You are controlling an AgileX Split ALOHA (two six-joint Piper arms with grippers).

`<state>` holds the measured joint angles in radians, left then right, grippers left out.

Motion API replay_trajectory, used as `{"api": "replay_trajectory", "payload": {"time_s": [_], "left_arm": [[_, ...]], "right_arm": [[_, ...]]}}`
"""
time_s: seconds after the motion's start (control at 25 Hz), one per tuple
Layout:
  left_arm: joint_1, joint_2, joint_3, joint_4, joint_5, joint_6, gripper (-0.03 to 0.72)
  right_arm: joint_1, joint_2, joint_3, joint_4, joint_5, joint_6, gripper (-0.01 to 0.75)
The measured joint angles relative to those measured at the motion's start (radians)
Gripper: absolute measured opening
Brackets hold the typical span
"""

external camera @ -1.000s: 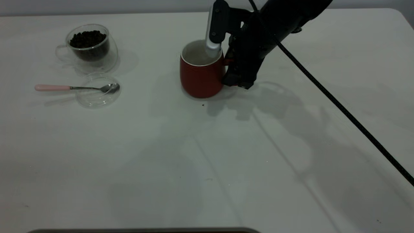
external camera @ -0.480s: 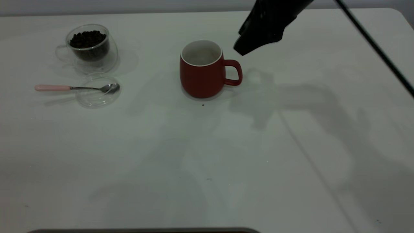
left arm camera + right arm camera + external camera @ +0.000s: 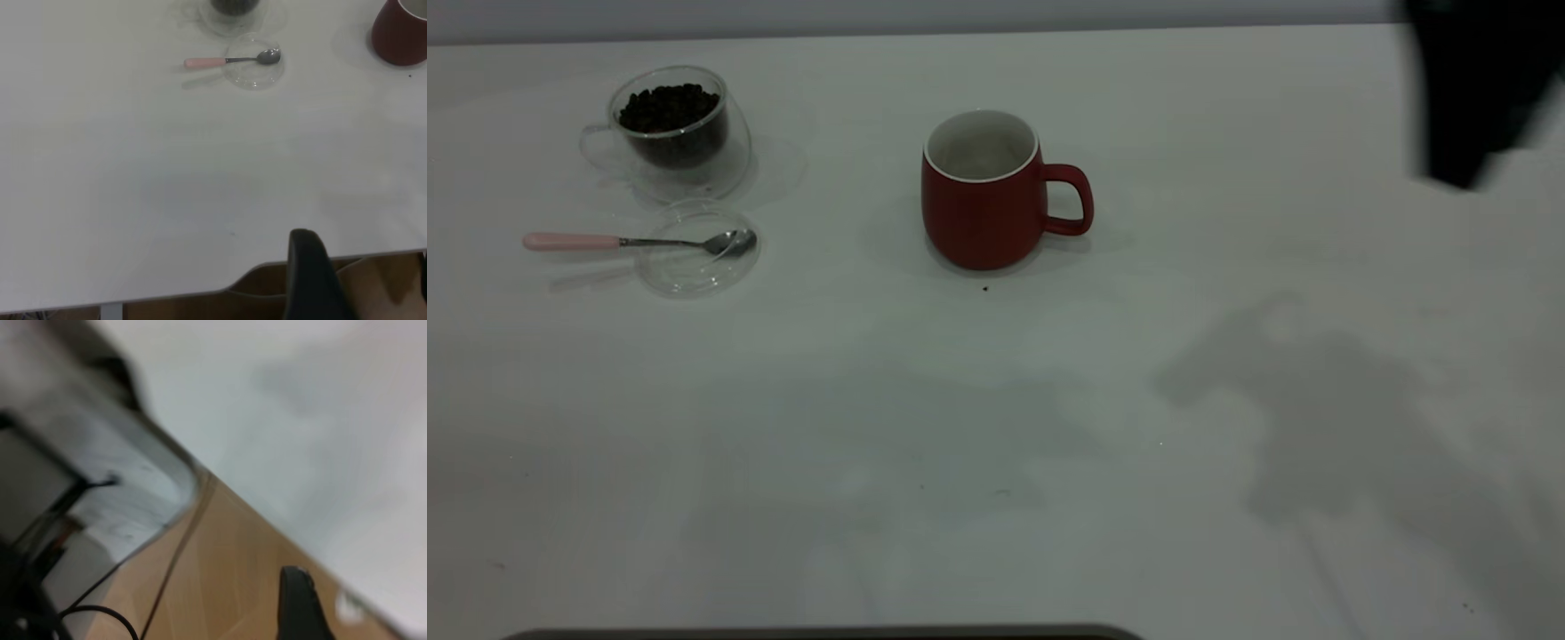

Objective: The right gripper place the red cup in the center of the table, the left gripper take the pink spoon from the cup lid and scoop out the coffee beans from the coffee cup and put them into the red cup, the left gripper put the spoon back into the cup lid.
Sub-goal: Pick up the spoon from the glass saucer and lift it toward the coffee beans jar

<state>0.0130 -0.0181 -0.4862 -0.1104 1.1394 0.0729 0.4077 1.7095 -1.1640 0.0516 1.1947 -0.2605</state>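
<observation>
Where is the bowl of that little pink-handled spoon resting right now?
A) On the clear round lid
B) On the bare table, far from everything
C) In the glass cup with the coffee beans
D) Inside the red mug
A: the pink spoon lies with its metal bowl on the cup lid, its handle sticking out over the table, just in front of the coffee cup and well left of the red cup.

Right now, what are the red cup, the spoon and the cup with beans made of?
The red cup looks like glazed ceramic: dark red outside, white inside and rim. The spoon seems metal with a shiny silver bowl; its matte pink handle could be plastic or ceramic. The cup with beans looks like clear glass, see-through to the beans.
</observation>
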Motion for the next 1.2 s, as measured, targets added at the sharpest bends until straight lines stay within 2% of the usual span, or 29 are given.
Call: {"api": "replay_trajectory", "payload": {"time_s": [0.12, 0.44, 0.52, 0.64, 0.76, 0.84, 1.2], "left_arm": [[0.0, 0.0, 0.0, 0.0, 0.0, 0.0, 0.452], [0.0, 0.0, 0.0, 0.0, 0.0, 0.0, 0.452], [0.0, 0.0, 0.0, 0.0, 0.0, 0.0, 0.452], [0.0, 0.0, 0.0, 0.0, 0.0, -0.004, 0.452], [0.0, 0.0, 0.0, 0.0, 0.0, -0.004, 0.452], [0.0, 0.0, 0.0, 0.0, 0.0, -0.004, 0.452], [0.0, 0.0, 0.0, 0.0, 0.0, -0.003, 0.452]], "right_arm": [[-0.001, -0.131, 0.127, -0.104, 0.001, 0.157, 0.489], [-0.013, -0.491, 0.496, -0.112, 0.005, 0.26, 0.489], [-0.053, -0.586, 0.564, -0.109, 0.003, 0.293, 0.489], [-0.164, -0.715, 0.649, -0.109, -0.045, 0.324, 0.489], [-0.273, -0.858, 0.686, -0.099, -0.102, 0.325, 0.489], [-0.31, -0.977, 0.692, -0.094, -0.11, 0.323, 0.489], [-0.331, -1.529, 0.692, -0.093, -0.088, 0.32, 0.489]]}}
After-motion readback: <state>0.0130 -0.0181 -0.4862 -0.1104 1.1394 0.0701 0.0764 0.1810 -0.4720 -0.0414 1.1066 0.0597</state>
